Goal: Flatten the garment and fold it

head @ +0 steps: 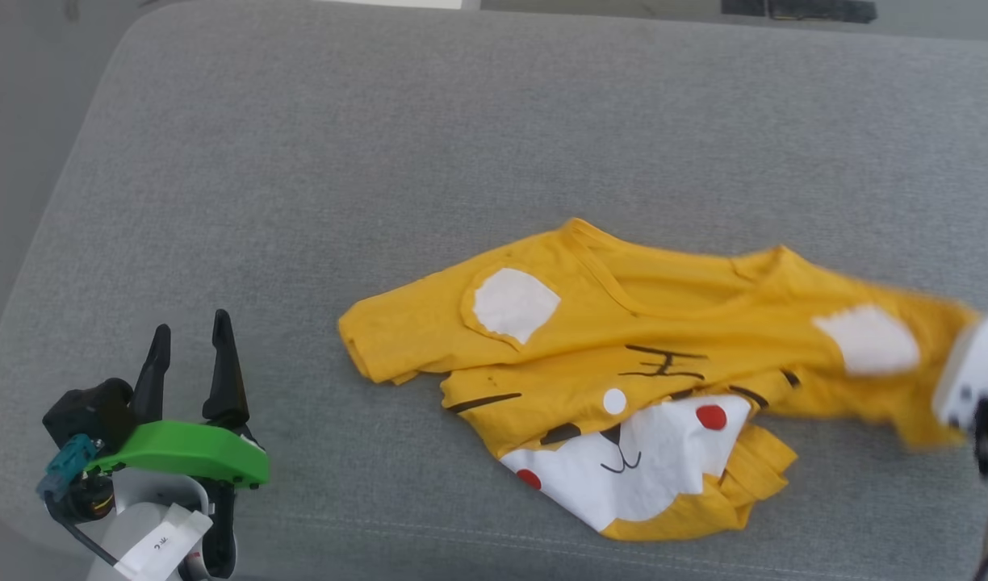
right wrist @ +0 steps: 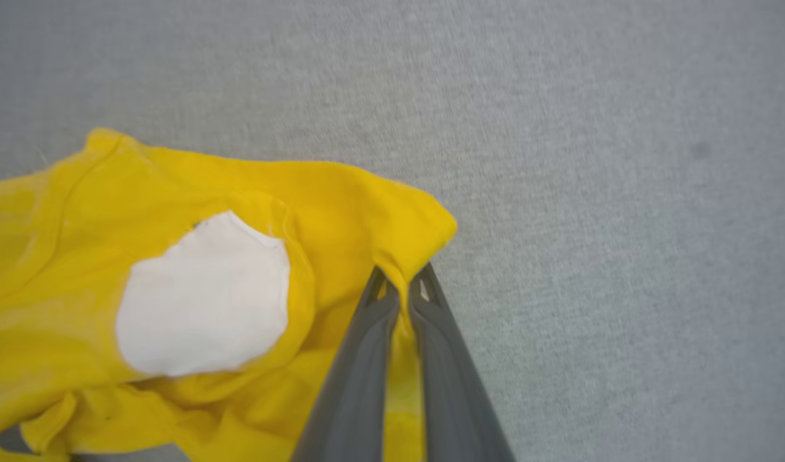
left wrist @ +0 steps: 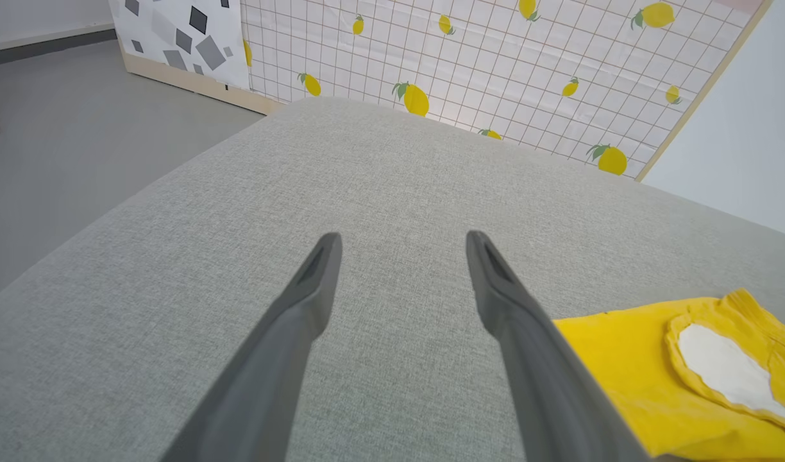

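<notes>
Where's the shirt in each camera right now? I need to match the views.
Head view: shirt right of centre on the grey cushion, crumpled.
Left wrist view: shirt in the lower right corner, beside the open left gripper.
Right wrist view: shirt across the left half, its edge pinched by the right gripper.
Shared landmark: the cushion under it.

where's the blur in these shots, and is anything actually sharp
Head view: the garment smears at its right end, while the left claw is crisp. Left wrist view: sharp throughout, the weave of the grey cushion clear. Right wrist view: slightly soft all over, weave streaked around the right claw.
</notes>
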Controlling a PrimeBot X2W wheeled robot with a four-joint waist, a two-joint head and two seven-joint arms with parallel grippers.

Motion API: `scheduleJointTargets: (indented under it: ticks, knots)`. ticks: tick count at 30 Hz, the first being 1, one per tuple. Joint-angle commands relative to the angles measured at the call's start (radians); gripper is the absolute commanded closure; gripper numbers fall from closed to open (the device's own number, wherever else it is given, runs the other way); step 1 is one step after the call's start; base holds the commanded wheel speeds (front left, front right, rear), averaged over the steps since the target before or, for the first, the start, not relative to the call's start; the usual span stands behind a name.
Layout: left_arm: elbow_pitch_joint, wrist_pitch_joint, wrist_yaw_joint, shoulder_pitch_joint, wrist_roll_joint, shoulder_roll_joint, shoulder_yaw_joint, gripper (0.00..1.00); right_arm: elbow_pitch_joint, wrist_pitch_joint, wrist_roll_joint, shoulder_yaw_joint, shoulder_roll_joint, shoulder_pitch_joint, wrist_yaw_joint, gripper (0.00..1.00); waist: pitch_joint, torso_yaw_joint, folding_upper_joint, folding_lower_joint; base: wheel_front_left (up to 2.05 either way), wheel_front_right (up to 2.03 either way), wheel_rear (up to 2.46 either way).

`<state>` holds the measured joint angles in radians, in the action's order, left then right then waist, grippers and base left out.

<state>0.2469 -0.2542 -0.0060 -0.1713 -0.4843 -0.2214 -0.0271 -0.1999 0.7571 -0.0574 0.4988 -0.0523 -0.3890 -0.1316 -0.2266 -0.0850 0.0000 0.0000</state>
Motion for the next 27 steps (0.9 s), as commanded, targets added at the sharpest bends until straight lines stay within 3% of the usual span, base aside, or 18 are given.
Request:
scheduleJointTargets:
  ticks: [1, 3, 4, 6, 14, 20, 24, 27]
  knots:
    - [-0.003, -0.006, 0.005, 0.002, -0.001, 0.004, -0.002, 0.00, -0.003, 0.022, 0.013, 0.010, 0.001, 0.037, 0.001, 1.00, 0.009, 0.011, 0.0000, 0.0000, 0.00, 0.00, 0.00]
    - [-0.002, -0.005, 0.003, 0.001, -0.004, 0.006, -0.006, 0.00, -0.025, 0.031, 0.039, 0.036, 0.002, 0.078, 0.001, 1.00, 0.008, 0.009, 0.0000, 0.0000, 0.00, 0.00, 0.00]
    - [0.001, -0.003, 0.002, 0.002, -0.006, 0.006, -0.008, 0.00, -0.034, 0.021, 0.048, 0.040, 0.002, 0.094, 0.001, 0.93, 0.008, 0.009, 0.0000, 0.0000, 0.00, 0.00, 0.00]
    - [0.006, 0.001, 0.002, 0.007, -0.009, 0.004, -0.007, 0.00, -0.052, -0.013, 0.077, 0.043, 0.002, 0.108, 0.001, 0.00, 0.014, 0.009, 0.0000, 0.0000, 0.00, 0.00, 0.00]
    - [0.007, 0.021, 0.011, 0.040, -0.016, -0.006, -0.010, 0.00, 0.011, -0.224, 0.276, 0.056, 0.002, 0.163, 0.001, 0.00, 0.066, 0.024, 0.0000, 0.0000, 0.00, 0.00, 0.00]
    - [-0.009, 0.081, 0.015, 0.035, -0.020, -0.002, -0.038, 0.00, 0.076, -0.252, 0.323, 0.066, 0.002, 0.256, 0.001, 0.00, 0.092, 0.056, 0.0000, 0.0000, 0.00, 0.00, 0.00]
    - [0.010, 0.215, 0.024, -0.044, -0.034, 0.010, -0.080, 0.00, 0.113, -0.237, 0.320, 0.077, 0.002, 0.283, 0.001, 0.00, 0.095, 0.074, 0.0000, 0.0000, 0.00, 0.00, 0.00]
    - [0.052, 0.409, 0.039, -0.143, -0.035, 0.011, -0.138, 0.00, 0.140, -0.225, 0.317, 0.070, 0.002, 0.284, 0.001, 0.00, 0.081, 0.090, 0.0000, 0.0000, 0.00, 0.00, 0.00]
